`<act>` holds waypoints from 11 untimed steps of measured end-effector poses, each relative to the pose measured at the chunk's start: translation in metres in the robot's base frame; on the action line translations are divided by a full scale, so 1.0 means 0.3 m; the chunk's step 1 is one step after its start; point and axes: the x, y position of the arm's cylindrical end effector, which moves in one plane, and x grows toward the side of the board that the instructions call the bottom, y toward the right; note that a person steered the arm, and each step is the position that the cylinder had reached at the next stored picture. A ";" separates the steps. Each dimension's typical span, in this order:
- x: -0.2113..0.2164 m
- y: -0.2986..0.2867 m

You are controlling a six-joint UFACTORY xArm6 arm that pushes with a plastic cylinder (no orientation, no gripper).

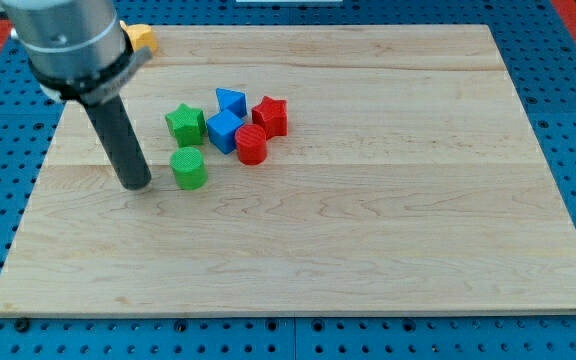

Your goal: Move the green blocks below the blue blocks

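Now my tip [138,186] rests just left of the green cylinder [189,168], gripping nothing, since it is a bare rod without jaws. Right of it, the green star [185,123] sits beside the blue cube [224,131] and blue triangular block [231,102]. Both greens probably still need pushing toward the view's bottom.

Board [368,230]: pale wood, visible grain, smooth matt finish. My tip [138,186]: dark matt rod; collar above grey, metal-like w/ soft sheen. Green cylinder [189,168] just right of tip, green star [185,123] above-right: ribbed matt plastic. Blue cube [225,131], red cylinder [251,145] further right: same finish.
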 end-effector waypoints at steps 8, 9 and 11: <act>-0.346 0.158; -0.352 0.039; -0.399 -0.010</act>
